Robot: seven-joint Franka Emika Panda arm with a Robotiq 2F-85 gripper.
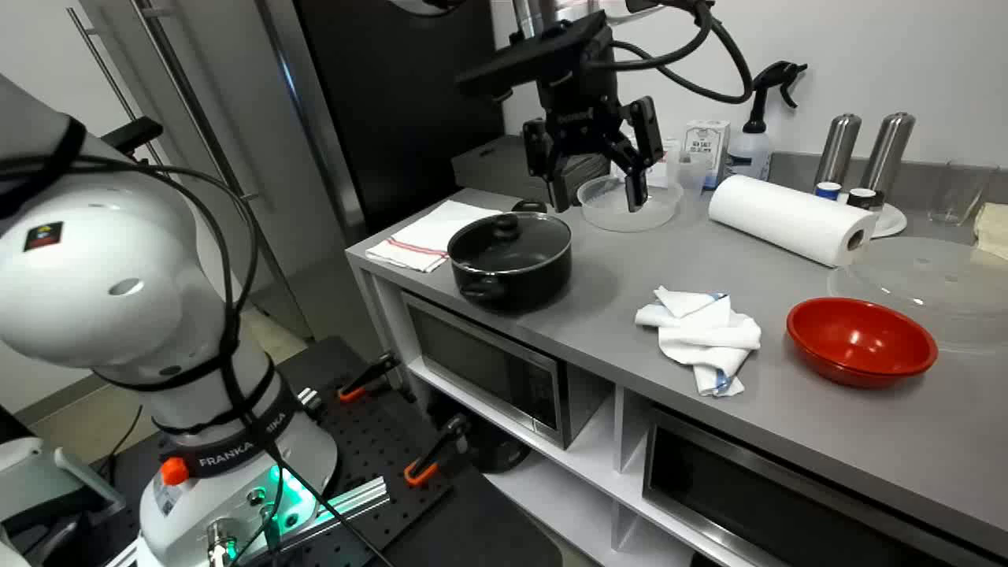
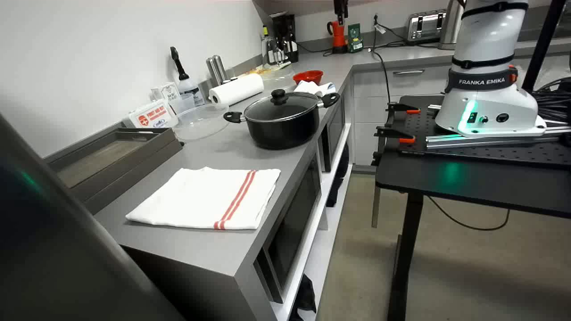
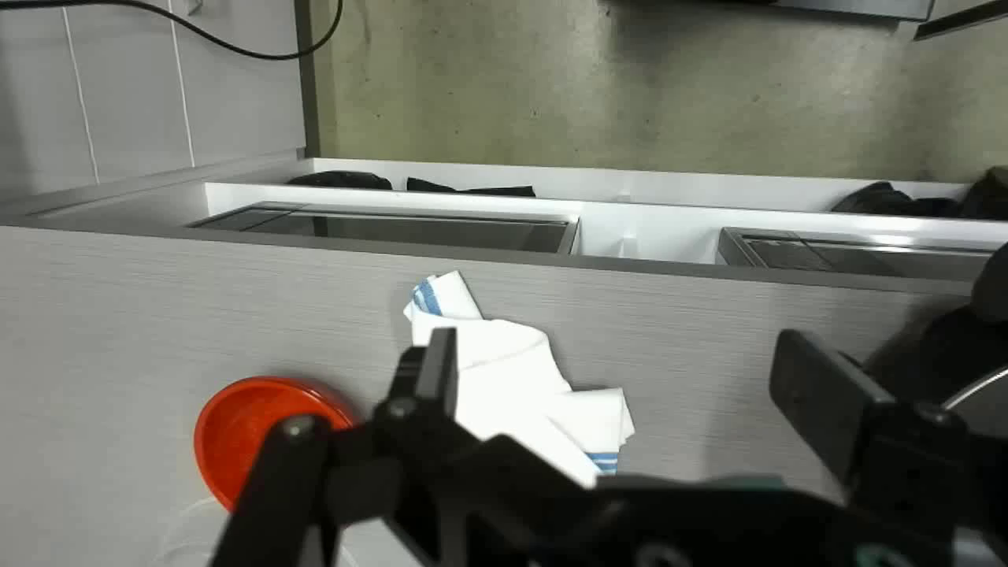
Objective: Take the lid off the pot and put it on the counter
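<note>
The glass lid (image 1: 531, 246) with a dark knob sits on the black pot (image 1: 516, 290) on the grey counter (image 1: 606, 323), near its end. In an exterior view, the lid (image 2: 263, 109) lies level on the pot (image 2: 283, 133), with handles sticking out on both sides. My gripper (image 1: 598, 194) is open and empty in the air, well above the counter. In the wrist view the gripper's fingers (image 3: 614, 346) are wide apart with nothing between them. There the pot (image 3: 937, 354) and lid rim (image 3: 976, 386) show only partly at the right edge, behind a finger.
A crumpled white cloth (image 1: 701, 335) and a red bowl (image 1: 862, 339) lie farther along the counter. A clear dish (image 1: 630, 206) and paper towel roll (image 1: 787, 220) stand behind. A folded towel (image 2: 209, 198) and dark trays (image 2: 111, 160) are at the counter's end.
</note>
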